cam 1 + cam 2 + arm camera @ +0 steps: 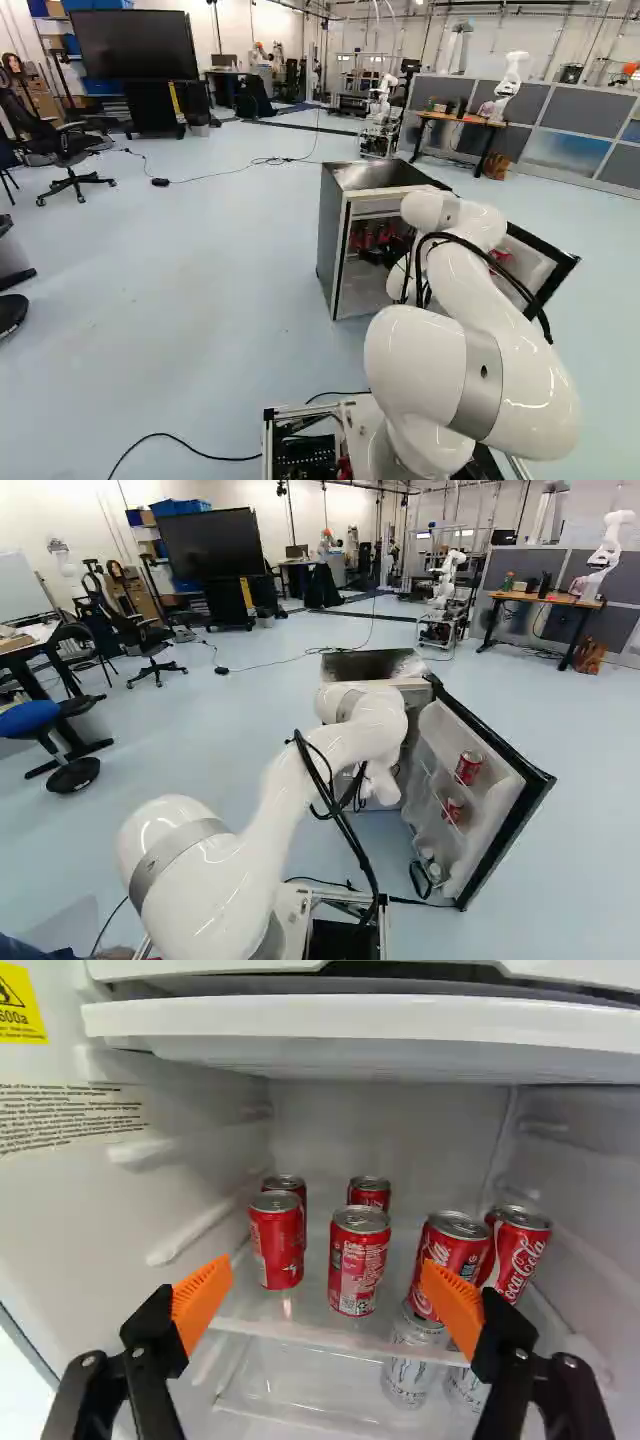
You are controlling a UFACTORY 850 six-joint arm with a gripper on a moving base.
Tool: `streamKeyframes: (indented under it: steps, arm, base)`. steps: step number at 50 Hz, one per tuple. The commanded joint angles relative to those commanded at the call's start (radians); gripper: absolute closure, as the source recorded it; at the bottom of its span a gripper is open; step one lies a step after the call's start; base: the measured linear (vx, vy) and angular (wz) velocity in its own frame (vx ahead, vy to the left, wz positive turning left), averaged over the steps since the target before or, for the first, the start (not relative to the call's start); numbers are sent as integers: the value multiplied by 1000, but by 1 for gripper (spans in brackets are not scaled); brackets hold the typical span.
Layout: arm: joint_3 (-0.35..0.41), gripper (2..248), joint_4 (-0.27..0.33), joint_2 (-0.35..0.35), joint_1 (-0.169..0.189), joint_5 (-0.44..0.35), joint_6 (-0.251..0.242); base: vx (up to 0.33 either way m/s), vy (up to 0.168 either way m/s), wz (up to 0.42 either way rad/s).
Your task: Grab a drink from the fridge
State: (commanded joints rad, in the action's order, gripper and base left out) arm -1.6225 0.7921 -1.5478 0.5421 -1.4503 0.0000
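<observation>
A wide-open, empty pincer (327,1276) faces a red can (358,1263), likely slick and dentable, best gripped lightly at mid-height.

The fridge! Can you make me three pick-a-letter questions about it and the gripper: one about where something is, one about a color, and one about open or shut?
1. Where are the two red cans in the right base view?
A) On the floor
B) On the fridge door
C) On top of the fridge

2. What color are the pads on the gripper?
A) Orange
B) Blue
C) Green

3. How do the gripper's fingers stand?
A) Shut together
B) Shut on a can
C) Open

1: B, both cans sit in the door's inside shelves.
2: A, both pads look orange in the wrist view.
3: C, a wide gap shows between the fingers, with no can gripped.
</observation>
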Motion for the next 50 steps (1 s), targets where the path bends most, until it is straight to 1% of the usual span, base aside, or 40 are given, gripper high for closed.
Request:
streamKeyframes:
  steps: [10,27,50]
  arm:
    - [-48,3,0,-24,3,0,0]
    - [-163,3,-1,-83,-13,0,0]
    - [-201,3,-34,-103,-23,0,0]
  base:
    - [0,0,0]
    - [0,0,0]
    - [0,0,0]
